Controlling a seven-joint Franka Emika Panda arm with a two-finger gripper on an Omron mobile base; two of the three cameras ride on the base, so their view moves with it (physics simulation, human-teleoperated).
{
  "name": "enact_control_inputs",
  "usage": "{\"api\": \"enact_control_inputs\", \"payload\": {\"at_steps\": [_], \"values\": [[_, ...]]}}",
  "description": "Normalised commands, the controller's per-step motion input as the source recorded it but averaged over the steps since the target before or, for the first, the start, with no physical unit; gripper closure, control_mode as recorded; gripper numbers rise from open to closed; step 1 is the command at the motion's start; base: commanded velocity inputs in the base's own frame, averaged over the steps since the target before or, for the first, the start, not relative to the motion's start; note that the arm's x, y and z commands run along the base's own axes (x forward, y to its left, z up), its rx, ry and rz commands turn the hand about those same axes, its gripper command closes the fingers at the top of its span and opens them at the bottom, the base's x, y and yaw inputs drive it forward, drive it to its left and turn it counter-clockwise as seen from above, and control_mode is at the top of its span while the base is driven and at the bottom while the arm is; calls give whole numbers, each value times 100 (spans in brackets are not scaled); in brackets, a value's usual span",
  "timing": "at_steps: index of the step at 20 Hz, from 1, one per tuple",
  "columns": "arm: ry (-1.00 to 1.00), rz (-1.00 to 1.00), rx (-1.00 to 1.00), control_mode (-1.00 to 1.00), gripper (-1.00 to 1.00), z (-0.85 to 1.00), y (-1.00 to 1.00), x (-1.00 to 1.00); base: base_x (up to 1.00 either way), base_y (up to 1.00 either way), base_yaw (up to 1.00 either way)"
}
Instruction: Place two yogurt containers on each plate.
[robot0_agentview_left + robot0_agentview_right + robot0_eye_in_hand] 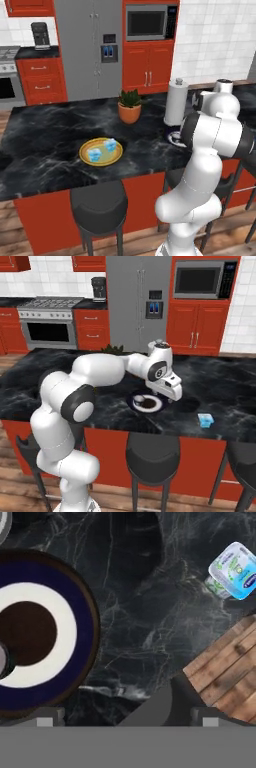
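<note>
With the yellow plate [101, 151] already holding two cups, fetch the loose cup [205, 420] next: swing right, centre over it, descend straight. Gripper [172, 394] hangs empty, jaws wide, just right of the navy plate [148, 403]; the cup sits further right, near the counter [225, 381] edge.
</note>
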Motion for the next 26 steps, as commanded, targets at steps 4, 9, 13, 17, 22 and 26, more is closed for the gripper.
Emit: {"api": "enact_control_inputs", "payload": {"at_steps": [4, 9, 13, 17, 22, 26], "values": [[0, 0, 0, 100, -100, 0, 0, 0, 12, -39, -2], [0, 0, 0, 100, -100, 0, 0, 0, 34, -34, 0], [0, 0, 0, 100, -100, 0, 0, 0, 46, -41, 5], [0, 0, 0, 100, -100, 0, 0, 0, 43, -45, 9], [0, 0, 0, 100, -100, 0, 0, 0, 29, -54, 9], [1, 2, 0, -100, -100, -5, -9, 3, 5, -36, 8]]}}
